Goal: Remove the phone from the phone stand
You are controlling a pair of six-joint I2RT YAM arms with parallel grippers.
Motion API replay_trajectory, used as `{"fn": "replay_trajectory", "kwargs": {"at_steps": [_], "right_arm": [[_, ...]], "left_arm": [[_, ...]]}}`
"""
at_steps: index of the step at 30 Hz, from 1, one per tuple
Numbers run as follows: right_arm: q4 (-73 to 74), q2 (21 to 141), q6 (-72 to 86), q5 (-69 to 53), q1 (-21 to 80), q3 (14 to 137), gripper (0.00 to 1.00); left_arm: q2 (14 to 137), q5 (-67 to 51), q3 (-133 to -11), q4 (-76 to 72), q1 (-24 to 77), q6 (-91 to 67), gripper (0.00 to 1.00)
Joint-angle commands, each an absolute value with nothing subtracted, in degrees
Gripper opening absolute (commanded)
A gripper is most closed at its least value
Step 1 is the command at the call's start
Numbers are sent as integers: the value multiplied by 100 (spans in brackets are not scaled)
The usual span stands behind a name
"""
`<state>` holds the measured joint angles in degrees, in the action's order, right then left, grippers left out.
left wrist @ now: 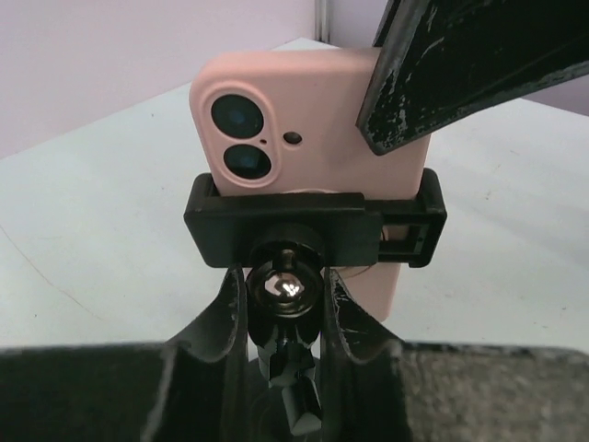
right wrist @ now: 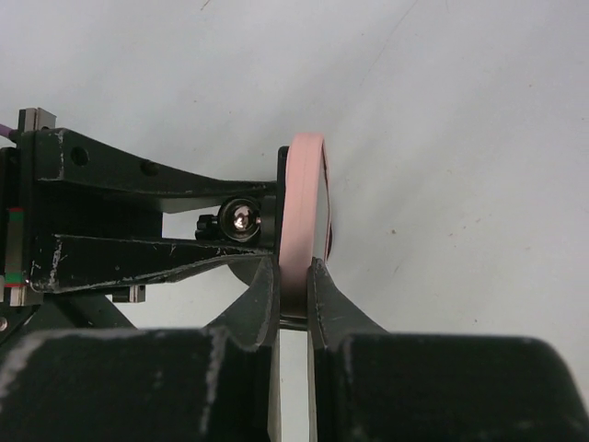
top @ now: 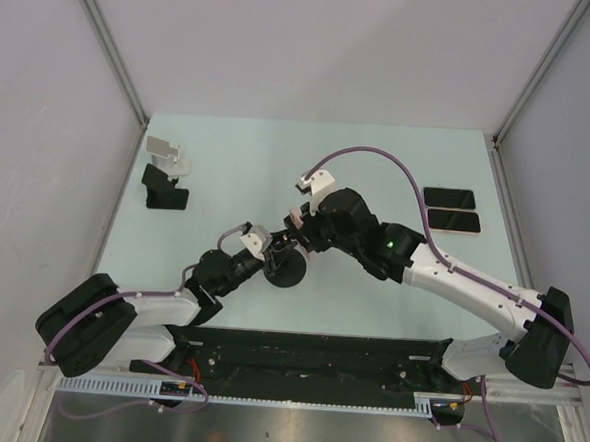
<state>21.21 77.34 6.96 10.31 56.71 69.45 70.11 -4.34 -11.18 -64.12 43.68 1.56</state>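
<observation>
Right end effector [right wrist: 293, 276] pinches phone [right wrist: 302, 212]; left end effector [left wrist: 285, 290] clasps stand [left wrist: 313, 221].
Steady the stand and slide the phone straight out, without twisting.

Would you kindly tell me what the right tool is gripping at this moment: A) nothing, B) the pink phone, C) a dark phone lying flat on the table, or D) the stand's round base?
B: the right wrist view shows the right tool with one finger on each face of the pink phone, which sits clamped in the stand.
</observation>
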Motion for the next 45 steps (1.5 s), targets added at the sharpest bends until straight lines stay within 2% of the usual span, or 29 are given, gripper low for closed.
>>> {"fn": "replay_trajectory", "kwargs": {"at_steps": [1,3,4,8,10,18,23,27,32,33,40,45], "right_arm": [[1750,7831,694,1168,5914,7207,12],[1601,7936,650,1388,5976,7181,18],[1521,7963,633,1441,6003,7163,26],[1021,8068,659,1678,6082,6970,44],[713,8095,677,1871,6091,6838,47],[220,8226,633,2224,6091,6574,47],[176,8384,642,2276,6100,6522,45],[158,8420,668,2364,6108,6486,36],[307,8358,712,2347,6100,6469,10],[395,8297,747,2338,6100,6469,0],[1036,7955,861,2294,6222,6469,0],[1589,7770,923,2416,6450,6469,0]], "left_arm": [[7119,-782,-1389,-6469,4386,272,3],[7128,-782,-1389,-6460,4386,255,0],[7128,-782,-1389,-6460,4386,255,0],[7093,-765,-1380,-6451,4386,229,0],[7075,-738,-1362,-6451,4386,220,0],[7040,-686,-1345,-6451,4386,158,0],[7023,-651,-1354,-6451,4386,123,0],[6970,-589,-1327,-6451,4377,97,0],[6917,-256,-1292,-6451,4386,-34,0],[6882,-46,-1275,-6442,4386,-140,0],[6759,1149,-1318,-6091,4386,-465,0],[6872,1819,-1616,-5310,4351,-703,0]]}}
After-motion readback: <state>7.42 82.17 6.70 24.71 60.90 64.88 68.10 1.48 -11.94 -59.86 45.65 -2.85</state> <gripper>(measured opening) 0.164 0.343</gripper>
